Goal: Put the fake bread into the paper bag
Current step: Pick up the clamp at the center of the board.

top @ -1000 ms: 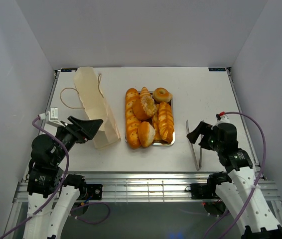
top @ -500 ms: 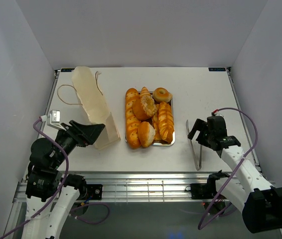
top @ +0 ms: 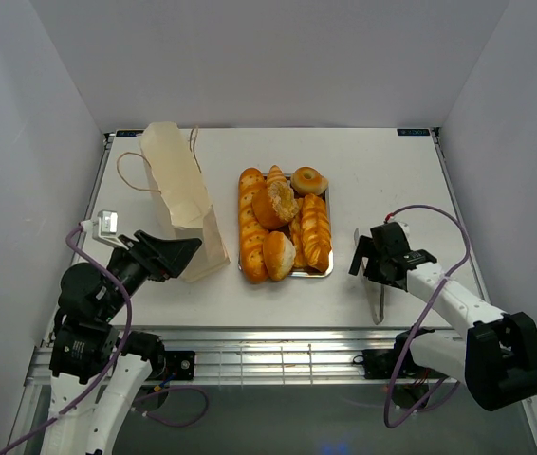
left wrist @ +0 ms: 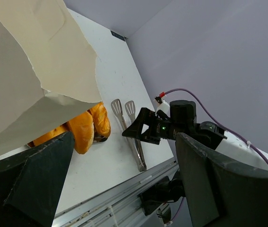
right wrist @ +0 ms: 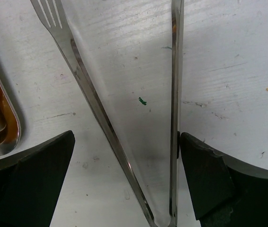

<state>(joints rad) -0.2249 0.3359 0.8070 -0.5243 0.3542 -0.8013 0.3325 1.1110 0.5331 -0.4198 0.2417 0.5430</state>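
Right wrist view: our right gripper (right wrist: 126,137), released, straddles silver metal tongs (right wrist: 174,71); glossy orange fake bread (top: 283,223) lies left of it in a silver tray (right wrist: 7,131). Our left gripper (top: 186,247), fingers apart, is beside the tan paper bag (top: 185,190).

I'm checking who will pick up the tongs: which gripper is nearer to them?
Right. The right gripper hangs open directly over the tongs; the left gripper is across the tray, at the near end of the paper bag.
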